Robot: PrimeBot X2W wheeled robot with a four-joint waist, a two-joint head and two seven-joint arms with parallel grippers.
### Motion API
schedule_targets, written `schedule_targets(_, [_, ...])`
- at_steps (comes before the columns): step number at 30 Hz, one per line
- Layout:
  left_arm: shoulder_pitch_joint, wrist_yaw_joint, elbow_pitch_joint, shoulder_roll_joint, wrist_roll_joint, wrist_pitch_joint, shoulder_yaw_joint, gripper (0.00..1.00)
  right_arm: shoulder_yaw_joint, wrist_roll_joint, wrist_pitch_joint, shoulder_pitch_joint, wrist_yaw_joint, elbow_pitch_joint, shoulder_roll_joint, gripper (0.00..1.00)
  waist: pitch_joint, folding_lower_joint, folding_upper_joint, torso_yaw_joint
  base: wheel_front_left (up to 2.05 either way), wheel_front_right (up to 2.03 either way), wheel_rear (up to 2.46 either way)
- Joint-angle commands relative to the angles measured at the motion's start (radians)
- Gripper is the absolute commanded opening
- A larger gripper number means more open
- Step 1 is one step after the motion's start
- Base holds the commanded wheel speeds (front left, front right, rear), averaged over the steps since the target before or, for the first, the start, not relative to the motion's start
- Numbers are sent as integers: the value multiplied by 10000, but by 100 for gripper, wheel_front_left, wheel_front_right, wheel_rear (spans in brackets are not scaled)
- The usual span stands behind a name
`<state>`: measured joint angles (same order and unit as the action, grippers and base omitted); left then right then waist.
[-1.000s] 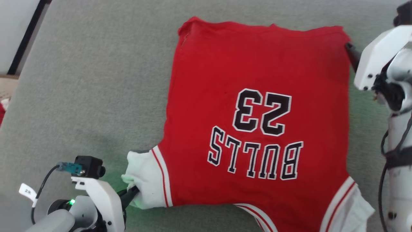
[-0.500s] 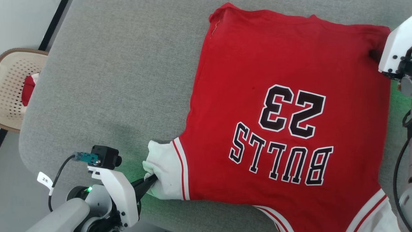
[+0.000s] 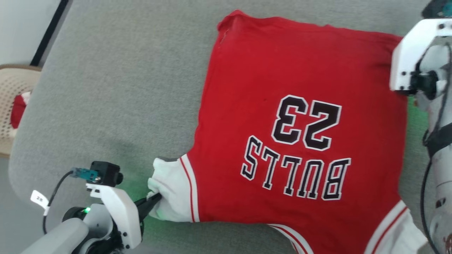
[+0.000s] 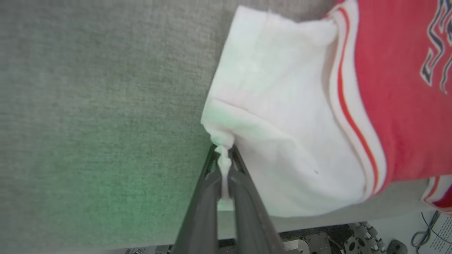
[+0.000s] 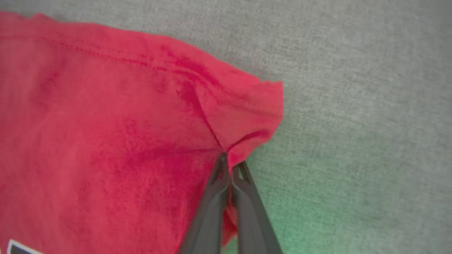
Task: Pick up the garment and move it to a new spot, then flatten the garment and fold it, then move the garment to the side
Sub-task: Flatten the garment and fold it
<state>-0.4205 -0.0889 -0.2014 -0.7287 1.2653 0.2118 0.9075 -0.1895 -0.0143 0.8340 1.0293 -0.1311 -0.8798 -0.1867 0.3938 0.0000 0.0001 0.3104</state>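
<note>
The garment, a red shirt with white sleeves and an upside-down "BULLS 23" print, lies spread face up on the grey surface. My left gripper is shut on the edge of the white left sleeve. In the left wrist view a twist of that sleeve sits pinched in the left gripper. The right gripper is shut on the red hem corner at the far right of the garment; in the head view its white wrist housing covers that corner.
A tan perforated basket holding something red stands beyond the surface's left edge. The other white sleeve hangs near the front right edge. Bare grey surface stretches left of the shirt.
The right gripper has shut on the red hem corner. The left gripper keeps its hold on the sleeve. The head camera has shifted, so the whole picture moved.
</note>
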Motion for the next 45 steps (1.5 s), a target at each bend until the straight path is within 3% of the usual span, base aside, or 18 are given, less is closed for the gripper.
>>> schedule_targets(1, [113,-203,-195,-125,74,-90,-109,0,341,248,-71,-489,6,-10,50,0,-260,0,-1,-364,0,0,0])
schedule_targets(5, [320,-332,-108,-370,161,-221,-219,0,1735,1320,-293,-846,6,936,46,0,-561,0,-1,-920,0,0,0])
schedule_targets(9, [516,-485,24,-576,136,-287,-271,0,2936,2636,-182,-1663,7,2390,-381,0,-848,0,-1,-1437,0,0,0])
schedule_targets(10, [516,-485,24,-576,136,-287,-271,0,2936,2636,-182,-1663,7,2390,-381,0,-848,0,-1,-1437,0,0,0])
schedule_targets(15, [747,-642,264,-830,203,-329,-329,0,3752,3916,315,-3073,7,4801,-1013,0,-1160,0,-1,-2004,0,0,0])
schedule_targets(23, [953,-874,556,-1150,248,-353,-427,0,3213,4664,1799,-5931,7,8845,-1188,0,-1394,0,-1,-2628,0,0,0])
schedule_targets(30, [920,-910,699,-1234,226,-311,-442,0,2094,4569,2932,-8679,6,11563,-404,0,-1347,0,-1,-2814,0,0,0])
schedule_targets(34, [839,-861,702,-1204,209,-306,-445,0,1695,4370,2923,-9961,6,12026,291,0,-1252,0,-1,-2801,0,0,0])
schedule_targets(39, [709,-777,600,-1082,195,-310,-438,0,1576,4235,2327,-10743,8,11158,799,0,-1123,0,-1,-2719,0,0,0])
schedule_targets(40, [683,-752,575,-1052,198,-307,-435,0,1543,4246,2022,-10740,6,10896,878,3,-1107,0,-1,-2705,0,0,0])
schedule_targets(41, [666,-730,543,-1030,198,-307,-432,0,1497,4124,1699,-10679,6,10572,899,29,-1095,0,-1,-2695,0,0,0])
schedule_targets(43, [636,-689,477,-978,198,-310,-425,0,1676,4046,1266,-10648,8,9942,917,48,-1089,0,-1,-2674,0,0,0])
schedule_targets(44, [623,-679,439,-963,188,-311,-417,0,1747,4048,1000,-10593,8,9742,908,95,-1091,0,-1,-2668,0,0,0])
schedule_targets(45, [618,-658,411,-943,189,-312,-409,0,1760,3994,794,-10518,9,9593,861,100,-1096,0,-1,-2662,0,0,0])
